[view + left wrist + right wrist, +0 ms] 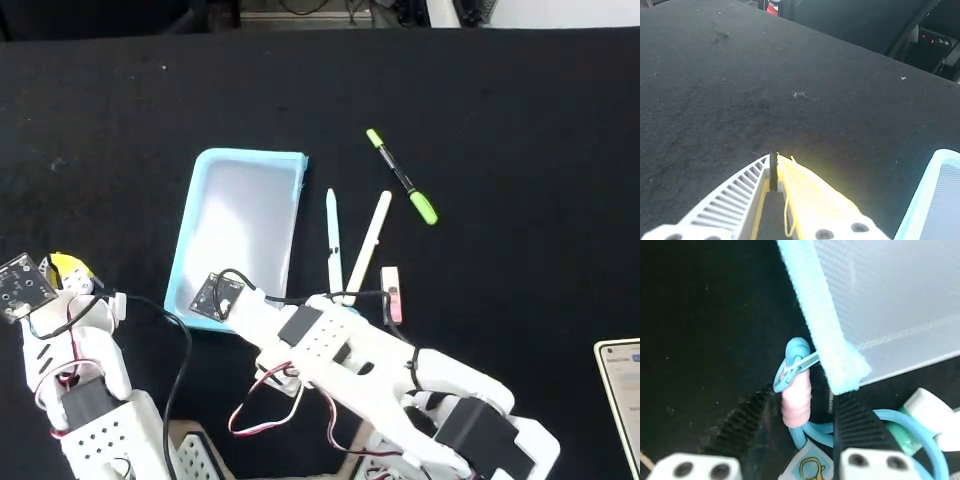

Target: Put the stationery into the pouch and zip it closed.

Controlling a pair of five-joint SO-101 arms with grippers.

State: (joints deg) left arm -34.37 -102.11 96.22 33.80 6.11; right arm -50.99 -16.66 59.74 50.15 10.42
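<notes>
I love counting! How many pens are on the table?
3: green marker far out, bluish pen and cream pen beside the pouch. The right arm might hide more.

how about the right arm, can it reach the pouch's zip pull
Probably yes: the right pincer is open at the pouch corner, with the zip pull between its fingers and nothing blocking.

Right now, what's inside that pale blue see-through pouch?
Through the frosted face of the pale blue pouch nothing shows; the white pens and green highlighter lie beside it. The right gripper covers one corner.
</notes>
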